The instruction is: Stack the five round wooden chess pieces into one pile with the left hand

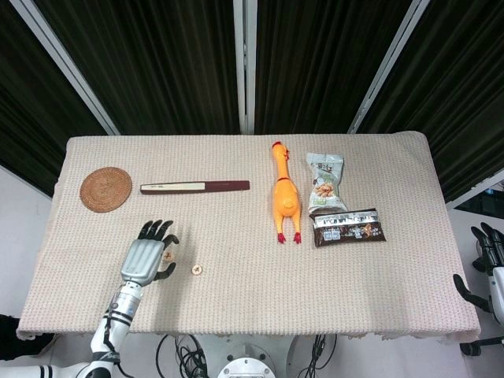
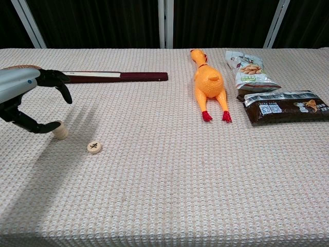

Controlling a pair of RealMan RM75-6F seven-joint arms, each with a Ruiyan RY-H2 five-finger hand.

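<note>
A short pile of round wooden chess pieces [image 2: 60, 131] stands near the table's left front; in the head view the pile [image 1: 168, 256] shows a red mark on top. One loose piece [image 2: 93, 147] with a dark mark lies flat just right of it, and the head view shows this loose piece [image 1: 197, 270] too. My left hand [image 2: 32, 100] hovers over the pile with fingers spread, holding nothing; its thumb crosses in front of the pile's top. From above, the left hand [image 1: 146, 257] sits just left of the pile. My right hand [image 1: 484, 268] hangs off the table's right edge, fingers apart, empty.
A woven coaster [image 1: 105, 189] lies at the back left and a closed dark-red fan [image 1: 194, 187] beside it. A yellow rubber chicken [image 1: 284, 195], a snack bag [image 1: 326, 183] and a dark packet [image 1: 350, 227] lie right of centre.
</note>
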